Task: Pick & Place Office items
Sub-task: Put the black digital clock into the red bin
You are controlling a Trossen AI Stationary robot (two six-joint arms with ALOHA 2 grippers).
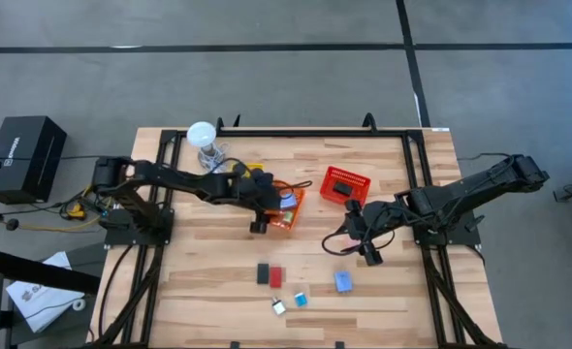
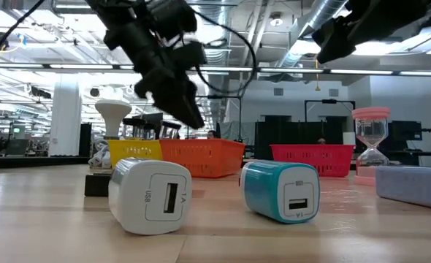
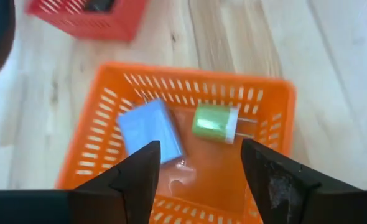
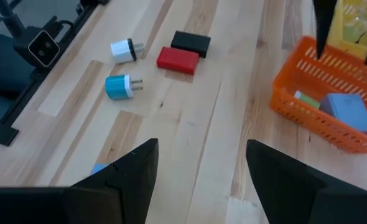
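My left gripper (image 3: 199, 168) hangs open over the orange basket (image 1: 288, 209), touching nothing. A light-blue block (image 3: 149, 130) and a green charger cube (image 3: 214, 122) lie on the basket's floor. My right gripper (image 1: 368, 248) is open above bare table, right of centre. On the near table lie a black rectangle (image 4: 191, 42), a red rectangle (image 4: 178, 60), a white charger cube (image 4: 122, 50), a teal charger cube (image 4: 118, 86) and a second light-blue block (image 1: 343, 281). The red basket (image 1: 345, 184) holds a dark item.
A yellow basket (image 2: 135, 151) stands behind the orange one, partly under my left arm. A white round-headed stand (image 1: 202, 136) is at the far left, and a pink hourglass (image 2: 371, 142) shows in the low view. Bare wood lies between the baskets and the near items.
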